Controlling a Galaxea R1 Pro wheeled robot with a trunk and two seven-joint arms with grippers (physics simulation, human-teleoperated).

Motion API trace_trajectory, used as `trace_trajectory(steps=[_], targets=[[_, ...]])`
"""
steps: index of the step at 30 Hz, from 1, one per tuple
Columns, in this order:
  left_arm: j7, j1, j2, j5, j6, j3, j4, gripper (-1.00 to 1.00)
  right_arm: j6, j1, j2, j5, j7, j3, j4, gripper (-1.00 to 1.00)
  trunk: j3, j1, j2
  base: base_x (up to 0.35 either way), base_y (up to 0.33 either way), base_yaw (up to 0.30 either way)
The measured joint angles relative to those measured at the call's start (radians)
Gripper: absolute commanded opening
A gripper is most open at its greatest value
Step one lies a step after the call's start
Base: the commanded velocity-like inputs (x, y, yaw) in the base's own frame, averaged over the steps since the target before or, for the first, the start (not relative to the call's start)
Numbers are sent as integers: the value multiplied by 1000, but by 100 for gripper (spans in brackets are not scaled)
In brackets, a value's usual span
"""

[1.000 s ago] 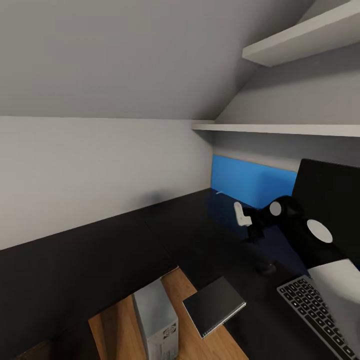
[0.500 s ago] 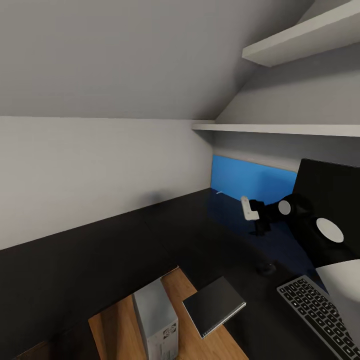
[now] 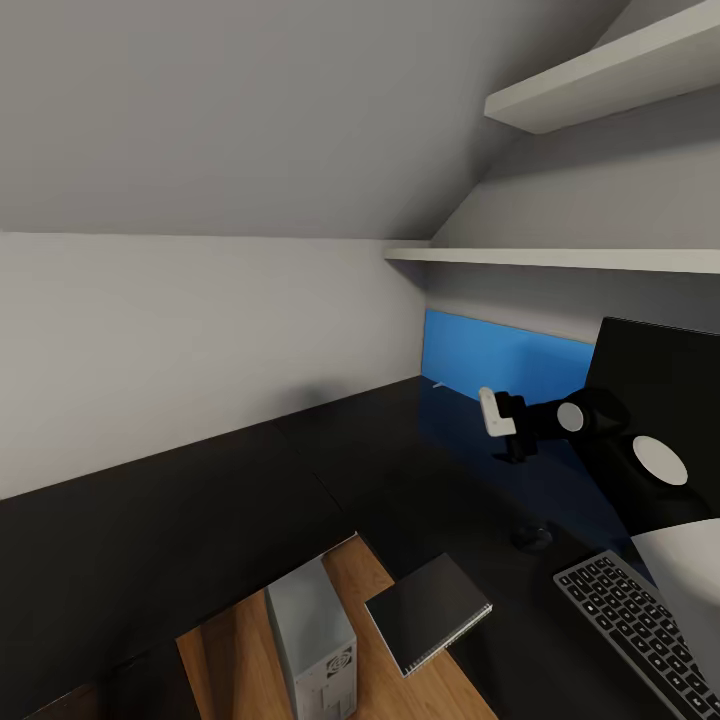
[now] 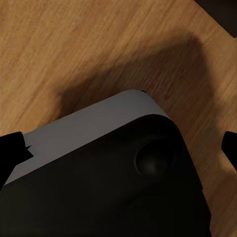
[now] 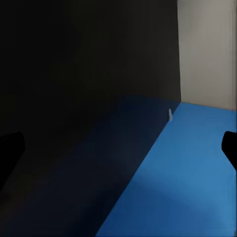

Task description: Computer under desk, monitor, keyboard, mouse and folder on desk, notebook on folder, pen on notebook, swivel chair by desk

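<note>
Two pale wall shelves point(image 3: 600, 80) overhead — sloped grey ceiling point(image 3: 250, 110), light-wood floor point(image 3: 240, 650) below.

A grey ceiling point(image 3: 250, 110) slopes down to a pale wall point(image 3: 180, 340) on the left. Two white shelves point(image 3: 600, 75) hang at the far right. Light wood floor point(image 3: 240, 650) shows near.

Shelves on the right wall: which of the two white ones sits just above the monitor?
The lower shelf, the long one running level above the blue back panel and the monitor. The upper shelf hangs higher, slanting toward the ceiling.
</note>
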Motion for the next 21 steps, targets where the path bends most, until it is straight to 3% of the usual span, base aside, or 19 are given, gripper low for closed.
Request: trace_trajectory(steps=[3, 7, 21], targets=[[1, 2, 0, -1, -2, -2, 0, 100, -15, -1, -2, 3, -16, -1, -2, 100, 0, 0, 0, -29, 0, 0], [0, -5, 9, 9, -6, 0, -1, 100, -35, 15, 20, -5, -38, -3, -13, 100, 0, 0, 0, -177, 0, 0], [-1, -9, 15, 17, -10, 2, -1, 100, -74, 29, 35, -6, -58, -3, -35, 100, 0, 1, 0, -306, 0, 0]])
